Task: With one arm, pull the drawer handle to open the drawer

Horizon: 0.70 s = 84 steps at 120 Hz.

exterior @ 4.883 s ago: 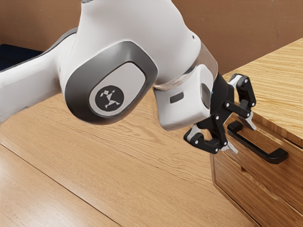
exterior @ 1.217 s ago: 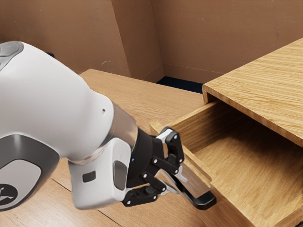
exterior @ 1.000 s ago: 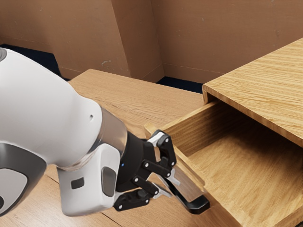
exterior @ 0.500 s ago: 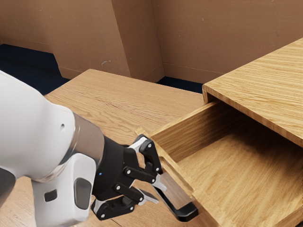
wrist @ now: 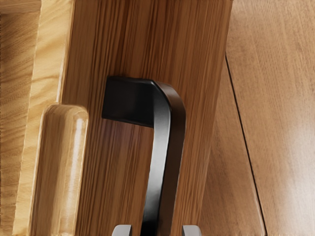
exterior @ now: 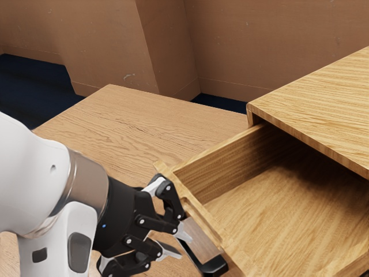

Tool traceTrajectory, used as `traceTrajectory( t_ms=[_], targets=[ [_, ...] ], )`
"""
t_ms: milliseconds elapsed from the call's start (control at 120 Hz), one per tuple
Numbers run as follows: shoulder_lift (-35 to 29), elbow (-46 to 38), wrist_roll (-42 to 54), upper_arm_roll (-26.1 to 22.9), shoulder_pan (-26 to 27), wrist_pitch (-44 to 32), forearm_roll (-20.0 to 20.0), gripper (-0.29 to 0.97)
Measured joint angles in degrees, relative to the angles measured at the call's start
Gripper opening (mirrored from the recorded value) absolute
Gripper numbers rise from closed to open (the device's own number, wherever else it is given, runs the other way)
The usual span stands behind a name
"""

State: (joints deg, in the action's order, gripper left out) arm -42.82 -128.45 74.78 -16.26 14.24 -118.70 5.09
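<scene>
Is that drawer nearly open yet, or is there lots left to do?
Mostly done: the drawer stands far out from under the cabinet top, its wooden floor showing. In hand: the gripper is at the black handle. Left: perhaps a last short pull, if any.

Side camera overlooks the drawer (exterior: 230, 161); wrist camera closely faces its handle (wrist: 165, 157).

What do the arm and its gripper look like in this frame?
The arm has a glossy white, rounded shell that ends in a brushed silver ring. Beyond the ring is a black wrist section with a tiny blue light, next to a white block with dark grey oval insets. The gripper is black, made of jointed links with round pivots and pale grey fingertips.
</scene>
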Motion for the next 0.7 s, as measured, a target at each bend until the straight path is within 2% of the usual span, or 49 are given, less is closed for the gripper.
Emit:
traceTrajectory(
  t_ms=[358,442,575,700],
  targets=[
    [-3.4,-1.6,0.0,-0.5,0.0,1.7,0.8,0.04],
    [-7.0,-0.9,0.0,-0.4,0.0,3.5,0.9,0.08],
    [-12.8,3.9,0.1,0.9,0.0,10.3,1.0,0.19],
    [-10.2,13.9,0.1,2.6,-0.3,21.7,0.7,0.40]
  ],
)
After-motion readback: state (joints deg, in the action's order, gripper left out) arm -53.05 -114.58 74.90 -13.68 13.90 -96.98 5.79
